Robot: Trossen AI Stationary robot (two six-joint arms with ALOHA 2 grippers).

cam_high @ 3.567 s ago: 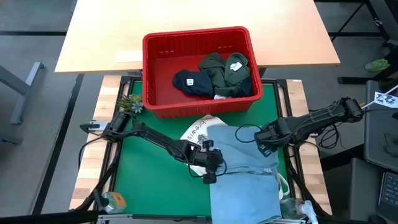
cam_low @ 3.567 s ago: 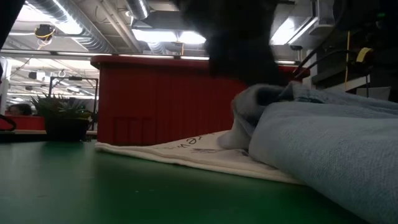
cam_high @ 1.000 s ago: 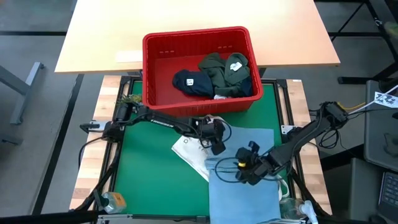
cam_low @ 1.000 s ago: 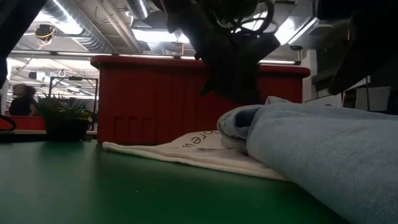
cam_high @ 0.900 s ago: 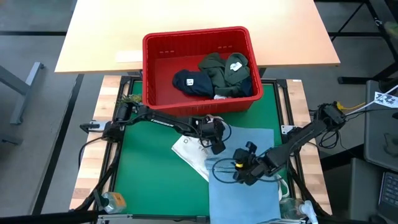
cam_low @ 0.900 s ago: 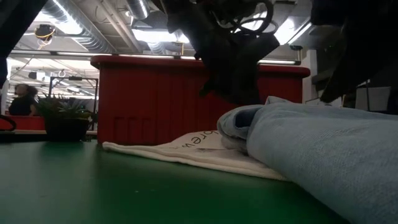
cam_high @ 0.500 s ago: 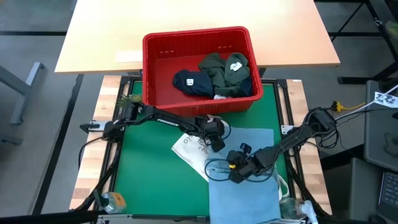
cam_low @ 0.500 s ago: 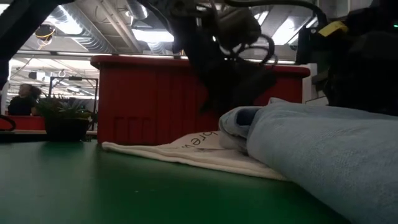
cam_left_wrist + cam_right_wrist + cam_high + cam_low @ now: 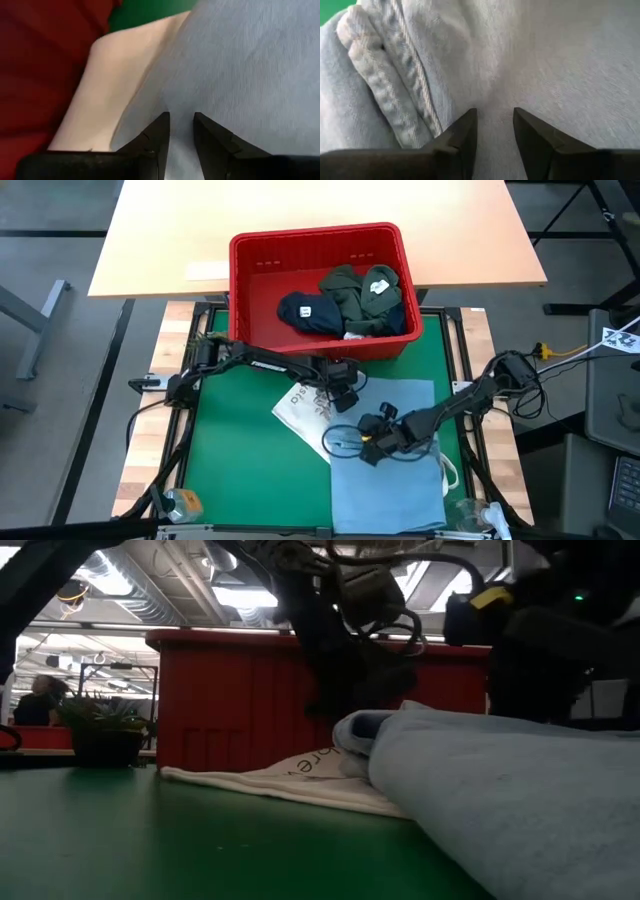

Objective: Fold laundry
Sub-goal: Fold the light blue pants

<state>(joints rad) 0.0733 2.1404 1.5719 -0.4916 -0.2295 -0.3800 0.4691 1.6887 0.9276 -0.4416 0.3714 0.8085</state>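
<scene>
Smoothing the light blue denim garment (image 9: pixel 395 450) with both arms looks like the step in hand: the left gripper (image 9: pixel 343 398), at the frame's center just below the red basket (image 9: pixel 250 300), and the right gripper (image 9: pixel 368 437), lower right of it, each have 2 narrowly parted fingers pressed into the denim, which lies in the lower right over a white tote bag (image 9: pixel 300 408). Doing this well probably means keeping both grippers low, moving denim only and smoothing the cloth evenly.
</scene>
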